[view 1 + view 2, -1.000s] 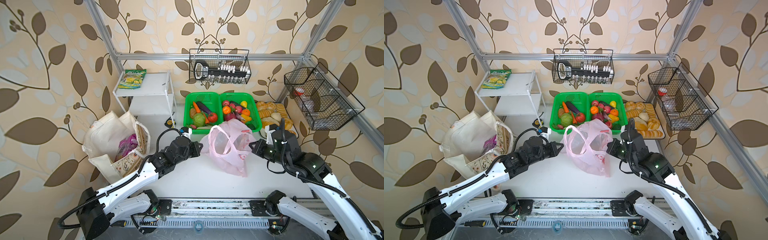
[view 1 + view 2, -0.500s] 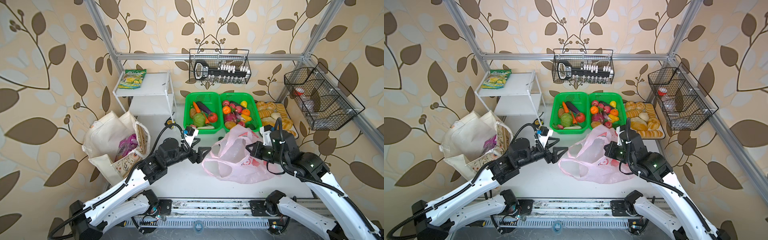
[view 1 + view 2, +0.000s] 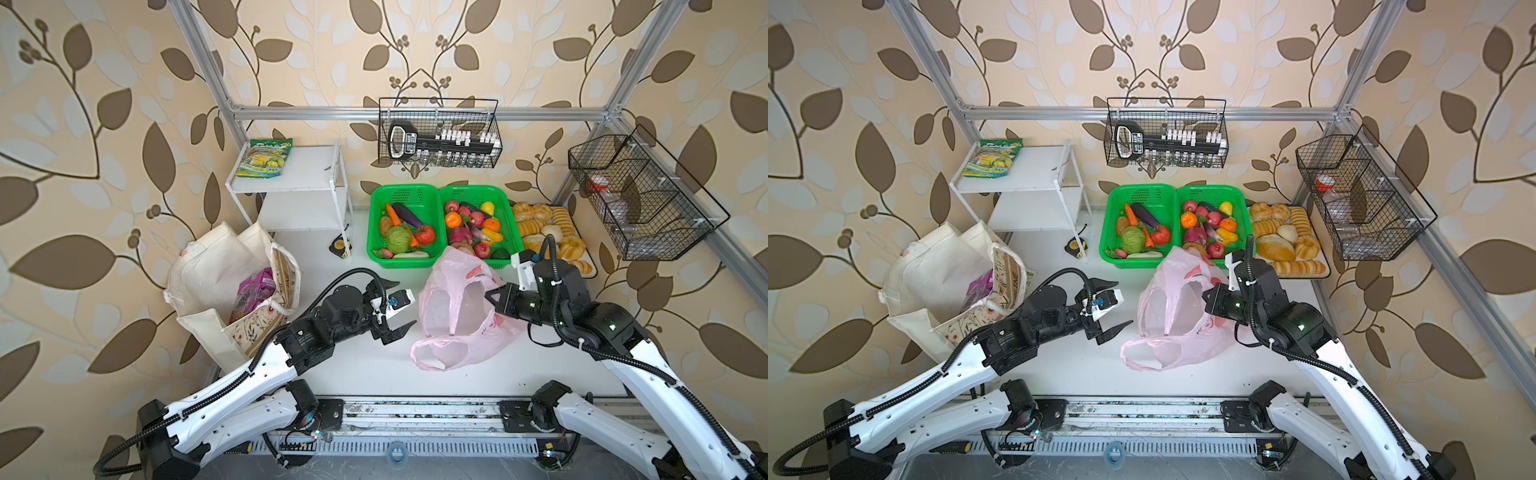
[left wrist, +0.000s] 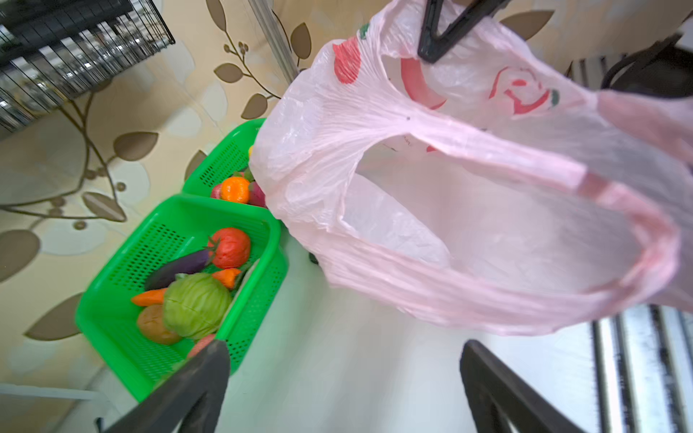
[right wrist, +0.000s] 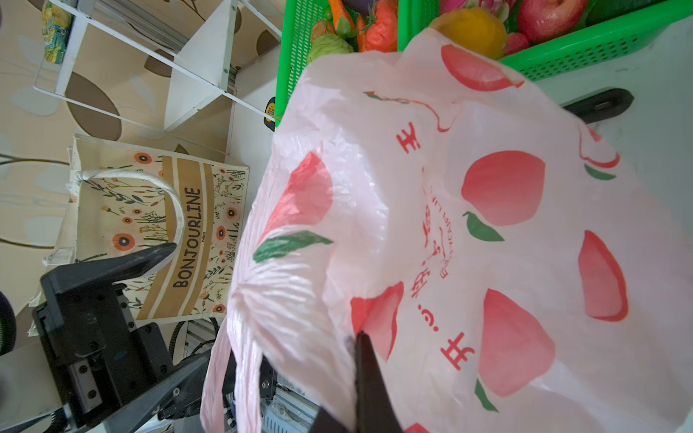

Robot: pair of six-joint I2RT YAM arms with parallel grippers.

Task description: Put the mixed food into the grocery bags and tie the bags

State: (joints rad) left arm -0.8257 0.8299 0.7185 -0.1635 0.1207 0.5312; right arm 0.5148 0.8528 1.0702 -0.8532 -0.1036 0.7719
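In both top views the left gripper (image 3: pixel 398 306) hangs with jaws apart beside the pink bag (image 3: pixel 457 316); the right gripper (image 3: pixel 492 297) is clamped on its plastic. A purple packet (image 3: pixel 254 291) sits in the tote (image 3: pixel 208 270). The left wrist view shows cabbage (image 4: pixel 197 305), potato (image 4: pixel 153 330) and tomato (image 4: pixel 229 247) in 1 green basket (image 4: pixel 112 300). The right wrist view shows closed fingers (image 5: pixel 369 375) pinching the bag.

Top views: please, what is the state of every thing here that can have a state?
left claw: open, empty.
right claw: shut on pink plastic bag.
pink plastic bag: untied, mouth open, looks empty.
canvas tote: open, purple packet inside.
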